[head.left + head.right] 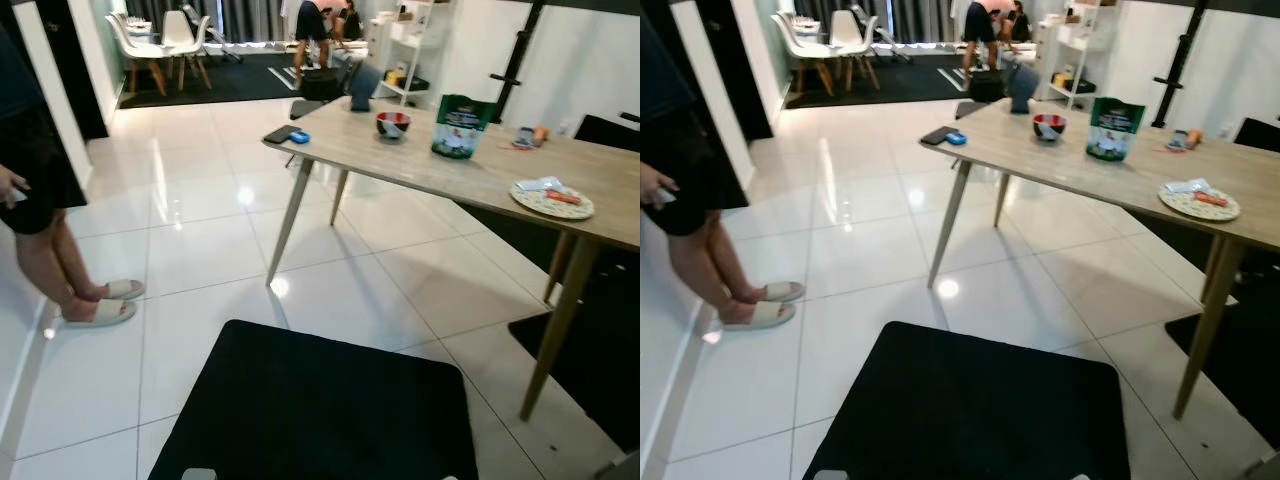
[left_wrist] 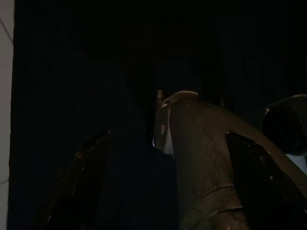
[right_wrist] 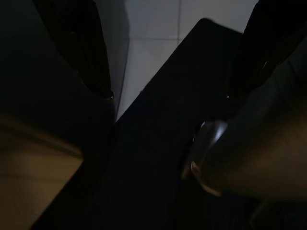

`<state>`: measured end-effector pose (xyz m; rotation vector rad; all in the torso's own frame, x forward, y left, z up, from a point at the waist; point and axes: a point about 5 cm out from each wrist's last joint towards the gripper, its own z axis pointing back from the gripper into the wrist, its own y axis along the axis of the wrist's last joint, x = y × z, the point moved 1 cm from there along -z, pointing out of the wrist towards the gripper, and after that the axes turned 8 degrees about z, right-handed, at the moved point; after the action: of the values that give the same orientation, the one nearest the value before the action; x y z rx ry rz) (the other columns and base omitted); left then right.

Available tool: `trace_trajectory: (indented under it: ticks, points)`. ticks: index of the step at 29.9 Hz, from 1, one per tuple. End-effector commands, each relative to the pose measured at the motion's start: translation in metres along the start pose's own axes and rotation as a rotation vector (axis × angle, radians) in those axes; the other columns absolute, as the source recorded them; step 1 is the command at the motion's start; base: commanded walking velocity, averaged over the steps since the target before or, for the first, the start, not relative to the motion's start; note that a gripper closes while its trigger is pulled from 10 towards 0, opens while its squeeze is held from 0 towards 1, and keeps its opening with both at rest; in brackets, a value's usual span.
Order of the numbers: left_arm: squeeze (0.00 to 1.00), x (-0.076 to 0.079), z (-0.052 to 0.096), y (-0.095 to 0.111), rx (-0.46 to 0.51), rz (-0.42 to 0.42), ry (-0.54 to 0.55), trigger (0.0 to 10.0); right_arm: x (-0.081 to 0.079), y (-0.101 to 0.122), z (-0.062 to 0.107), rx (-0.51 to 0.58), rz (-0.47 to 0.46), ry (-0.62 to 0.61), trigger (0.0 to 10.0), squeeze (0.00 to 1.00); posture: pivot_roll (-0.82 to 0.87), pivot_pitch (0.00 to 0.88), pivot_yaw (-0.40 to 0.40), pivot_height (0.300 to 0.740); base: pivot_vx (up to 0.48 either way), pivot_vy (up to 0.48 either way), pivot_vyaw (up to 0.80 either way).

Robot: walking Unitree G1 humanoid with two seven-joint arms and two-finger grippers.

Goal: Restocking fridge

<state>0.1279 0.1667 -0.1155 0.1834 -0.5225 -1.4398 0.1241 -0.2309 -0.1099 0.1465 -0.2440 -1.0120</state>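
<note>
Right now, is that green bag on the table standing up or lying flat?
Upright: the green bag stands on its base on the table.

Open tile floor between person and table.

table | green bag, bowl, plate, phone
</note>
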Motion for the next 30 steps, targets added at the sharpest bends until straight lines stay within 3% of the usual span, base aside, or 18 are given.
trace_trajectory:
  ticks: [1, 11, 19, 30]
  points:
    - [0.00, 0.005, 0.000, -0.011, -0.047, -0.005, -0.023, 10.0, 0.002, 0.000, 0.000, -0.004, 0.010, -0.005, 10.0, 0.00, -0.05, 0.000, -0.049, 0.740, 0.000, 0.000, 0.00]
    - [0.00, 0.006, -0.001, -0.009, -0.063, -0.055, -0.030, 10.0, -0.004, 0.000, -0.001, -0.006, 0.001, 0.000, 10.0, 0.00, -0.04, 0.000, -0.050, 0.740, 0.000, 0.000, 0.00]
    - [0.00, 0.011, -0.003, -0.001, -0.048, -0.072, -0.039, 10.0, -0.002, 0.001, -0.001, -0.004, -0.007, -0.006, 10.0, 0.00, -0.04, 0.000, -0.062, 0.740, 0.266, 0.000, 0.00]
    - [0.00, 0.016, -0.005, -0.004, -0.083, -0.116, -0.047, 10.0, -0.001, 0.010, -0.001, 0.018, -0.017, -0.011, 10.0, 0.00, -0.06, 0.000, -0.057, 0.740, 0.347, 0.000, 0.00]
